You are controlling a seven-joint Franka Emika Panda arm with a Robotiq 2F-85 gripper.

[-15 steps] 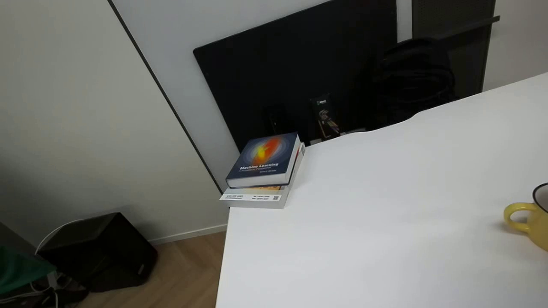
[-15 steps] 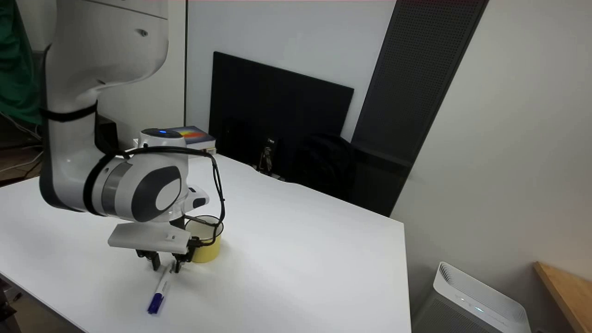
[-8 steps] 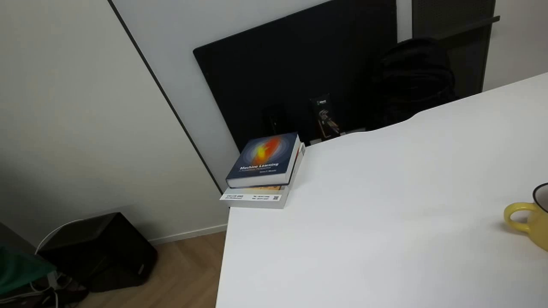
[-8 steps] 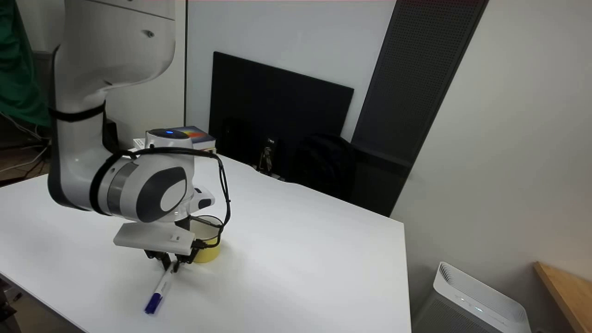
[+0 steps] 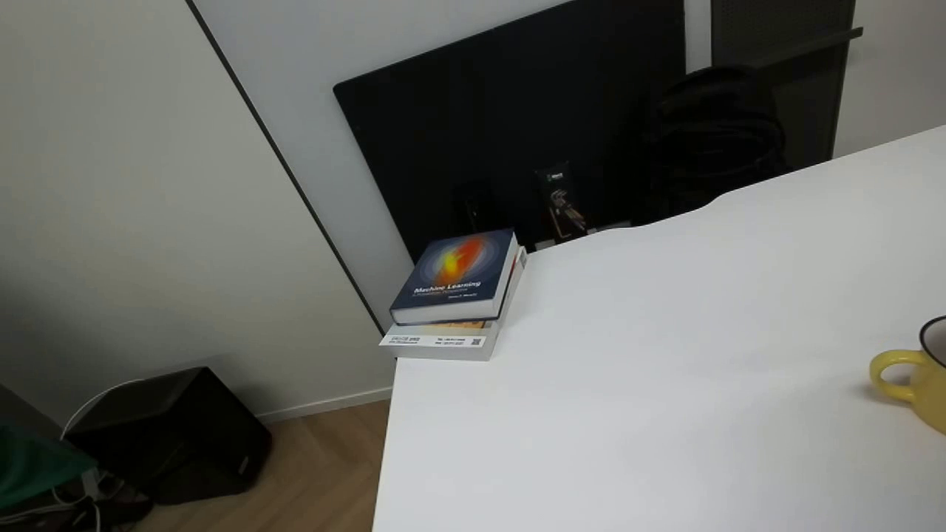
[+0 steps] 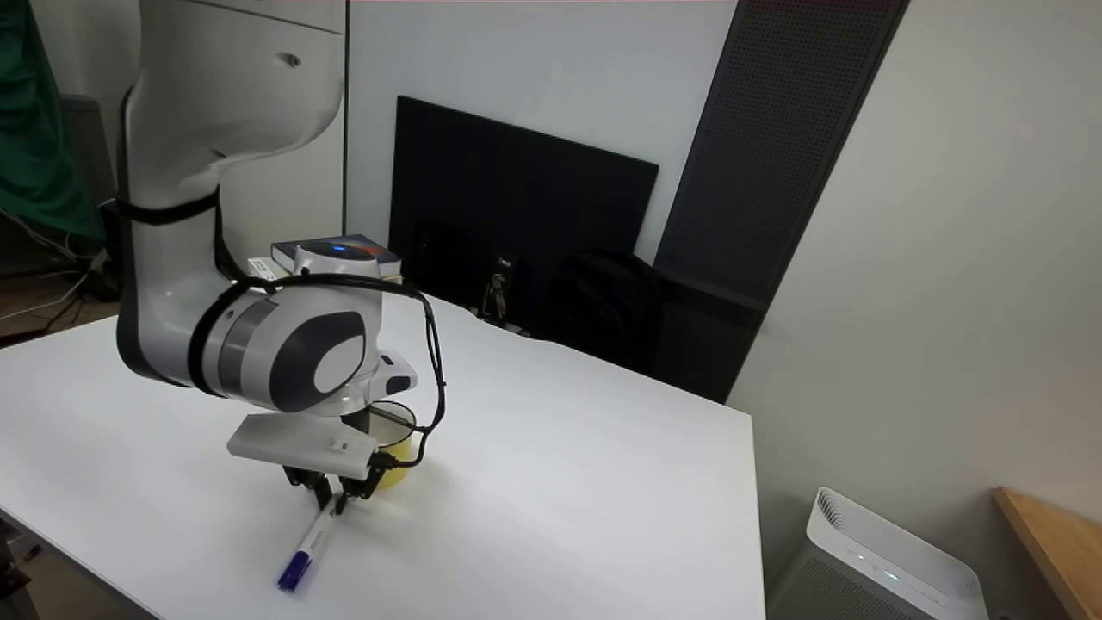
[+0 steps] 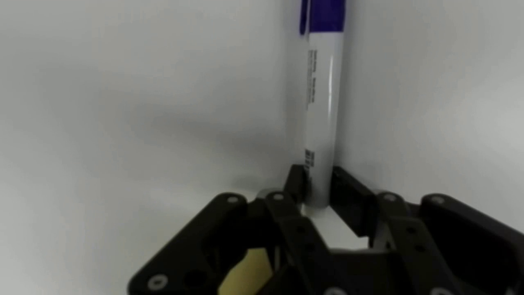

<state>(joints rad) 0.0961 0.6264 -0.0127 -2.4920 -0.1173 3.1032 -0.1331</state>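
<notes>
We have the pincer (image 7: 318,184) clamped on the marker (image 7: 323,98), jaws drawn narrow, pads (image 7: 295,184) against both sides of the white barrel close to its plain end. We see the dark blue-purple cap (image 7: 327,14) pointing away from the pincer, small print running along the barrel. Marker is on the white desk (image 6: 560,482), cap end down at the surface; we can't tell whether the gripped end touches too. Arm (image 6: 318,357) reaches down over that spot, black cable (image 6: 437,362) looping off the wrist. Yellow mug (image 5: 931,391) with a dark rim stands upright on the desk just beyond the pincer; in an exterior view we get it partly covered by the cable and wrist hardware. Blue "Machine Learning" book (image 5: 454,273) sits on a pale book or box (image 5: 436,343) at the desk corner, well apart from the marker. Past the desk edge we have a black panel (image 6: 508,198), with a small printed box (image 5: 563,207) and a dark backpack (image 5: 720,140) in front of it. White vented unit (image 6: 895,551) is beside the desk, green cloth (image 6: 43,146) hangs beyond the arm
</notes>
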